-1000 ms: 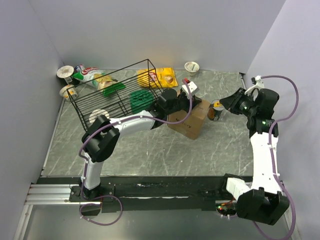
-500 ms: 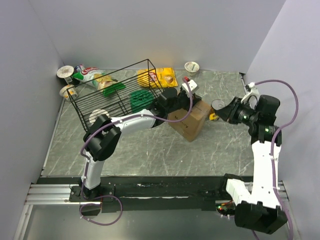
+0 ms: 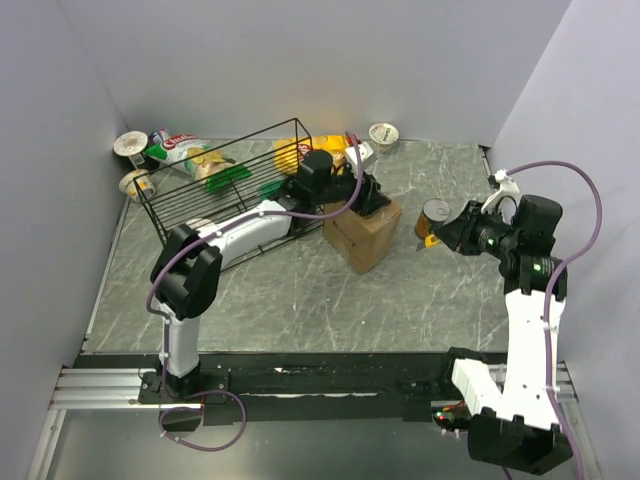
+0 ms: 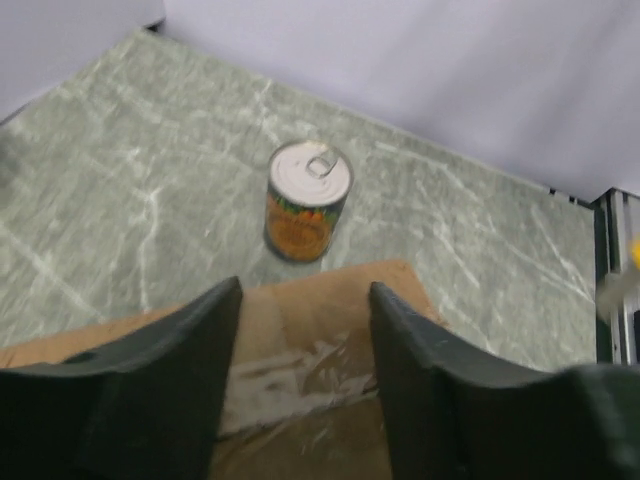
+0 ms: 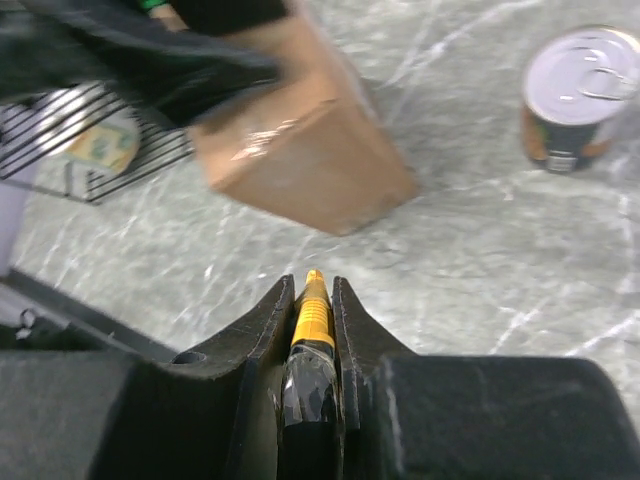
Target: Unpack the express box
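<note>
The express box [image 3: 363, 238], a brown cardboard carton with a taped seam, rests on the marbled table at centre. My left gripper [image 3: 376, 197] hovers over its far top edge. In the left wrist view that gripper [image 4: 305, 295] is open, its dark fingers [image 4: 170, 370] spread above the taped top [image 4: 305, 345] with nothing held. My right gripper [image 3: 428, 241] sits to the right of the box, shut on a yellow-and-black tool [image 5: 313, 318] whose tip points toward the box [image 5: 300, 160].
A tin can [image 3: 435, 213] stands just right of the box, also seen as the can [image 4: 308, 200] and the can [image 5: 575, 95]. A black wire basket [image 3: 225, 190] lies tipped at left, with snack bags [image 3: 322, 152] and cups [image 3: 383, 134] behind it.
The left gripper has opened and let go of the box, which went from tilted to resting flat. The left arm drew back toward the basket. The right arm shifted slightly with its tool.
</note>
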`<state>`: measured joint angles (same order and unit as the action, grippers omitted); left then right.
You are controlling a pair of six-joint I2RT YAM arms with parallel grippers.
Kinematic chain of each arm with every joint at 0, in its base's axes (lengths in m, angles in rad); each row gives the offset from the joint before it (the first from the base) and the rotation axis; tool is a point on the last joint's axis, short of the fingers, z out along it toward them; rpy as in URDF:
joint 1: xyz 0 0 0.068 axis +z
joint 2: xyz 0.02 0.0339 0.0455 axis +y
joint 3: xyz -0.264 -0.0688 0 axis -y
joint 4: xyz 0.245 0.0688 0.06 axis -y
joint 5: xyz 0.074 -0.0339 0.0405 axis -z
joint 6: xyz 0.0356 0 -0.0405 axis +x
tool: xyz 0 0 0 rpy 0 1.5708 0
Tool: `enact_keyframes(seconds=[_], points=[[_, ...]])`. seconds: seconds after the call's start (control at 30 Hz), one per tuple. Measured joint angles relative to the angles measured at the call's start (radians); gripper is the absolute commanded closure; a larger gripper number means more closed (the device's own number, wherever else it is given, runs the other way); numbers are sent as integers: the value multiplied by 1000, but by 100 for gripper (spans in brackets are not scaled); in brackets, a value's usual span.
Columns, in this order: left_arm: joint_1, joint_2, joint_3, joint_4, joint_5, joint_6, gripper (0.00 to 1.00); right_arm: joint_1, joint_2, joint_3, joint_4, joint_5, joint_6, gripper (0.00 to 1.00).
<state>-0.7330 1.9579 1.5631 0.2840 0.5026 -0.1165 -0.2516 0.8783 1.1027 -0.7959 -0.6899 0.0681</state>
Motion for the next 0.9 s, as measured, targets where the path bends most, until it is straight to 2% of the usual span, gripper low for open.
enact_keyframes(seconds=[0.17, 0.3, 0.47, 0.67, 0.9], points=[[59, -66, -2, -116, -24, 15, 33, 0, 98, -23, 90, 54, 2, 100], [161, -153, -57, -141, -42, 8, 30, 13, 172, -27, 154, 70, 21, 100], [269, -208, -98, -145, -74, -13, 28, 66, 189, -28, 218, 69, 47, 100], [308, -171, -119, -104, 49, -116, 28, 166, 224, -28, 263, 78, 47, 100], [300, -127, -163, -34, 212, -223, 26, 200, 288, -27, 279, 108, 47, 100]])
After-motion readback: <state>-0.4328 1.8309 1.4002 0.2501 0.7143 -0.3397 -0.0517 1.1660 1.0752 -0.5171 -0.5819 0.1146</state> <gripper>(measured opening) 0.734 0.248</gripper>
